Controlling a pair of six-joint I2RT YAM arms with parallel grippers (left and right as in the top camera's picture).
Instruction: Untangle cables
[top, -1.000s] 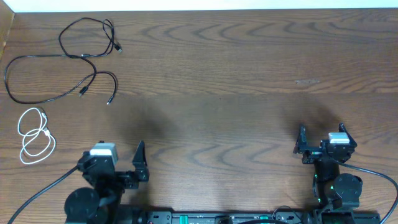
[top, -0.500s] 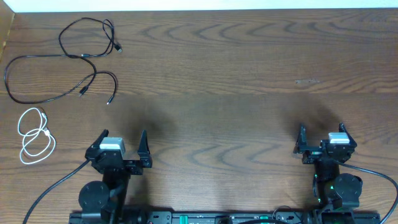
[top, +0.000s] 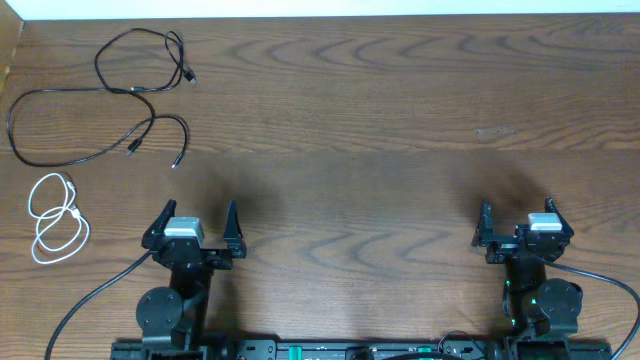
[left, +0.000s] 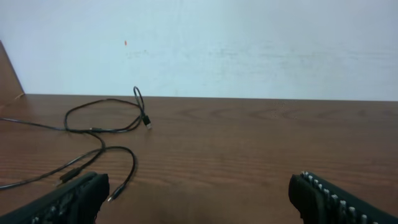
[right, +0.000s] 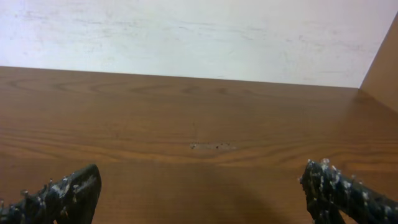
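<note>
Wood table (top: 400, 120), white wall (left: 249, 43) behind. Black cables (top: 134, 91) cross in loose loops well beyond left gripper (top: 195, 218); white cable (top: 75, 212) coiled nearer, to its left. This gripper and right gripper (top: 518, 212) both spread wide, empty. Risk: pinch at crossing drags both cords, tightens tangle.

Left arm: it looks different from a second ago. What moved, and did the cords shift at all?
The left gripper swung round from an angled pose to face squarely across the table, jaws open, gripping nothing. The right gripper, also open, the black cables and the white cable stayed where they were.
</note>
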